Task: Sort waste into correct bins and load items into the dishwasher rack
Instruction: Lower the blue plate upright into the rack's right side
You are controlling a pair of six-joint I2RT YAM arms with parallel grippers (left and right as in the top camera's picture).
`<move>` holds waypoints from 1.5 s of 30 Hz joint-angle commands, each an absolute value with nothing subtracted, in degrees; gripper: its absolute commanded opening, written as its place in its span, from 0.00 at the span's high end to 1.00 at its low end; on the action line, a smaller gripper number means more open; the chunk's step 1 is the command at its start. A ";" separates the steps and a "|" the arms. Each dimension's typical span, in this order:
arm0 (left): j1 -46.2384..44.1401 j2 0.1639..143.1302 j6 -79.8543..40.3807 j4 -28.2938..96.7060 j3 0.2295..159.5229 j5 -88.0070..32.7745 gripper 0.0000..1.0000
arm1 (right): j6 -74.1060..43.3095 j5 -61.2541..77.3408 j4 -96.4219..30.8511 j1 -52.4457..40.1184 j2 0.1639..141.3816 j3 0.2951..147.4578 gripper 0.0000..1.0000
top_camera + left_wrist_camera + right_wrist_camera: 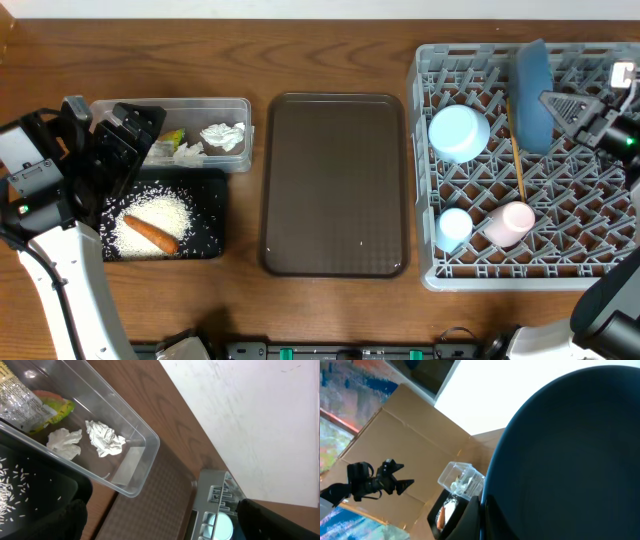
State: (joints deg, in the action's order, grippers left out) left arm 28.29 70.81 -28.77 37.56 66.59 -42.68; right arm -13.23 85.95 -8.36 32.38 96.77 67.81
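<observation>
Wooden table (330,50), white wall (260,410); left jaws spread wide, right jaws closed on plate's rim.

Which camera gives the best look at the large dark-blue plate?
Overhead: the large dark-blue plate stands on edge in the dishwasher rack, its outline clear. The right wrist view sits too close, showing the plate only as a dark curved surface. The left wrist view misses it.

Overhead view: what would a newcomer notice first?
The big grey rack at right, with the dark-blue plate standing on edge in it, pinched by the right gripper. At left, an orange stick lies on white rice in the black tray.
</observation>
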 commanded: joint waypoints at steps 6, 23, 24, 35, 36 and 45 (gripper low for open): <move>28.56 70.00 -29.23 37.74 67.75 -42.78 0.02 | -19.35 85.43 -7.75 33.01 97.67 67.64 0.99; 28.56 70.00 -29.23 37.74 67.75 -42.78 0.02 | -57.91 78.98 18.85 22.17 97.65 67.64 0.99; 28.56 70.00 -29.23 37.74 67.75 -42.78 0.02 | -58.87 78.54 19.62 21.87 97.65 67.64 0.99; 28.56 70.00 -29.23 37.74 67.75 -42.78 0.02 | -55.55 75.61 19.94 21.82 97.67 65.95 0.99; 28.53 70.00 -29.23 37.74 67.75 -42.78 0.02 | -54.81 75.64 19.94 22.31 97.67 65.39 0.99; 28.53 70.00 -29.23 37.74 67.75 -42.78 0.02 | -50.11 76.90 23.22 27.42 97.67 56.18 0.99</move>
